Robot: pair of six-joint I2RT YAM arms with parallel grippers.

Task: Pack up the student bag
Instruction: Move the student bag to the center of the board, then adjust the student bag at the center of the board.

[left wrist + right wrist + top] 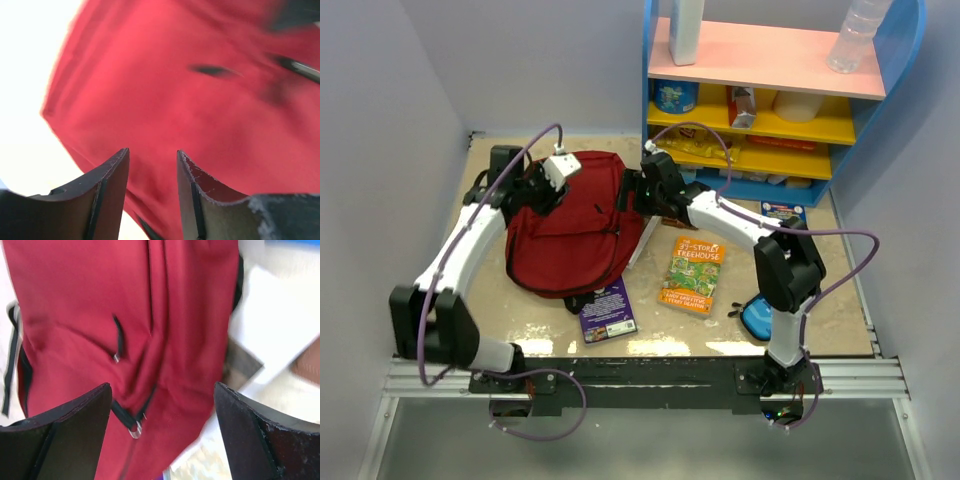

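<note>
The student bag (570,235), dark red with black straps, lies flat on the table left of centre. My left gripper (548,196) hovers over its upper left part. In the left wrist view, the left gripper (152,151) stands open, with only red fabric (190,100) showing behind the gap and nothing held. My right gripper (630,192) is at the bag's upper right edge. In the right wrist view, the right gripper (162,385) is wide open above the bag (100,300), over a black zipper with metal pulls (134,429).
An orange book (692,273) lies right of the bag and a purple book (607,310) pokes out from under its near edge. A blue pouch (758,318) sits by the right arm. A colourful shelf (770,100) stands back right. Something flat and white (280,340) lies by the bag's right edge.
</note>
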